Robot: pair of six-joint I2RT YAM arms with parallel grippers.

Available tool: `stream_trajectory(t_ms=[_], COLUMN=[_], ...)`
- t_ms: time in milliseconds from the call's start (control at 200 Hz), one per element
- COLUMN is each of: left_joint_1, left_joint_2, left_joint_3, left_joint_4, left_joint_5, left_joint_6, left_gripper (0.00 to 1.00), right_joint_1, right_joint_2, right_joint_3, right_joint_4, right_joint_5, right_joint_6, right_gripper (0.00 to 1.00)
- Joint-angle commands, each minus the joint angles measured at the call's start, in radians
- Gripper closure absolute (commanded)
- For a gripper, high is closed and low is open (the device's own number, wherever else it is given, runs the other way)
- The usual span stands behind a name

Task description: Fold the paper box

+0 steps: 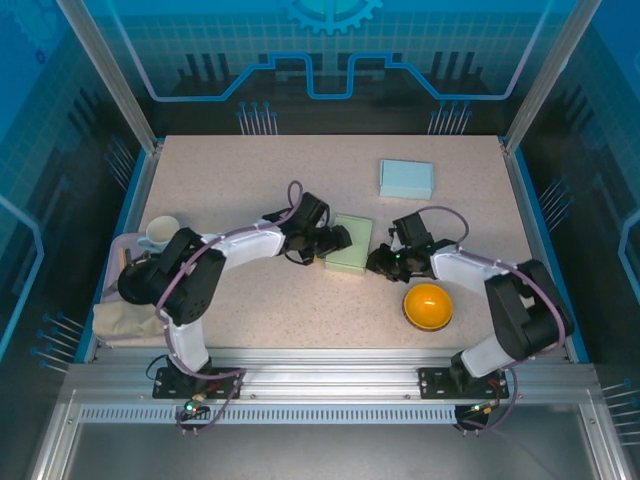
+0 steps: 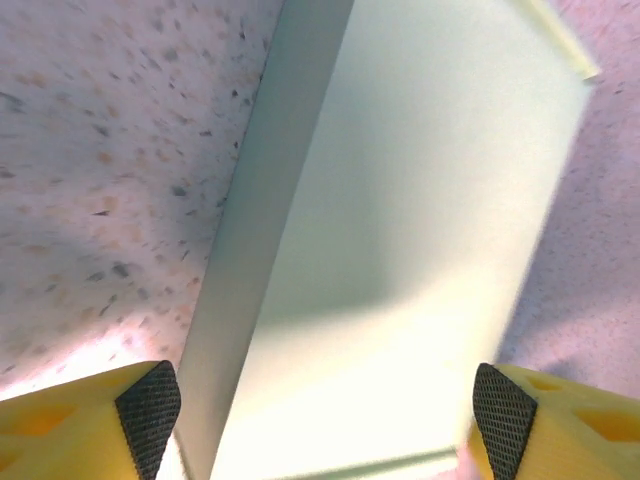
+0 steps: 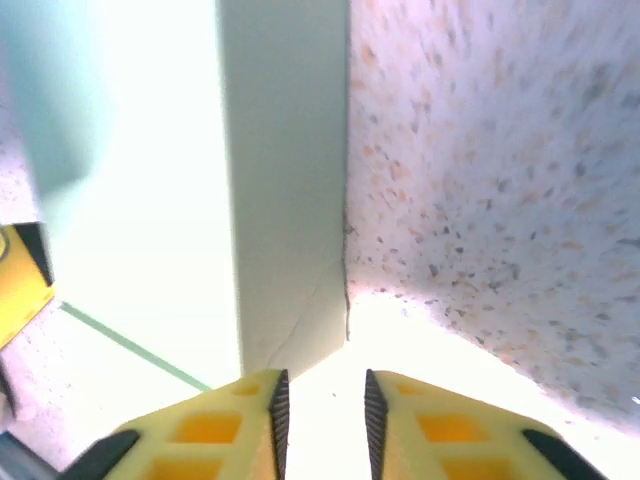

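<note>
Pale green paper box (image 1: 350, 247), smooth, flat and rectangular, lies mid-way on the speckled table (image 1: 250, 180). Left gripper (image 2: 325, 410) spread wide, straddling it; pad contact unclear. Right gripper (image 3: 320, 400) narrowly parted, empty, at box corner.

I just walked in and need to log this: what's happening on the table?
The left gripper straddles a pale green paper box, jaws wide apart. The right gripper, jaws slightly apart and empty, sits at a corner of the box's side wall. A blue box lies farther back, untouched.
</note>
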Motion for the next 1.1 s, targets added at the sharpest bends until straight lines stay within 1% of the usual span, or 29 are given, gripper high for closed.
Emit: stream_trajectory(t_ms=[0,55,85,145,165,200,265,375,475,575,680,805,970,1095], left_joint_1=[0.016,0.015,0.016,0.006,-0.001,-0.021,-0.069,-0.141,-0.17,-0.184,-0.185,-0.172,-0.124,-0.06], left_joint_2=[-0.119,-0.156,-0.176,-0.215,-0.225,-0.239,-0.24,-0.186,-0.119,-0.067,-0.027,0.02,0.059,0.091], left_joint_3=[0.014,-0.021,-0.044,-0.103,-0.13,-0.165,-0.205,-0.223,-0.217,-0.19,-0.159,-0.122,-0.073,-0.012], left_joint_4=[-0.137,-0.149,-0.148,-0.114,-0.095,-0.054,0.01,0.118,0.196,0.217,0.201,0.18,0.148,0.11], left_joint_5=[-0.062,-0.09,-0.097,-0.087,-0.083,-0.073,-0.057,-0.045,-0.037,-0.064,-0.106,-0.126,-0.141,-0.148], left_joint_6=[0.06,0.058,0.051,0.019,0.002,-0.028,-0.089,-0.184,-0.249,-0.279,-0.292,-0.29,-0.27,-0.227], left_gripper=[0.18,0.17,0.17,0.18,0.18,0.18,0.18,0.19,0.2,0.21,0.21,0.24,0.28,0.31], right_joint_1=[0.002,0.002,0.0,-0.003,-0.004,-0.005,-0.004,-0.007,-0.018,-0.021,-0.023,-0.036,-0.061,-0.091], right_joint_2=[-0.064,-0.069,-0.065,-0.044,-0.03,0.0,0.079,0.241,0.385,0.488,0.547,0.597,0.61,0.605], right_joint_3=[0.091,0.129,0.189,0.265,0.294,0.339,0.438,0.607,0.735,0.831,0.851,0.857,0.863,0.851], right_joint_4=[-0.173,-0.25,-0.282,-0.332,-0.343,-0.343,-0.349,-0.368,-0.394,-0.425,-0.411,-0.416,-0.448,-0.458], right_joint_5=[0.151,0.211,0.238,0.279,0.289,0.284,0.275,0.287,0.204,0.14,0.083,0.066,0.079,-0.011], right_joint_6=[-0.151,-0.229,-0.277,-0.372,-0.406,-0.479,-0.599,-0.747,-0.841,-0.89,-0.917,-0.918,-0.886,-0.823], right_gripper=[0.66,0.62,0.6,0.56,0.52,0.49,0.49,0.46,0.43,0.38,0.35,0.34,0.34,0.36])
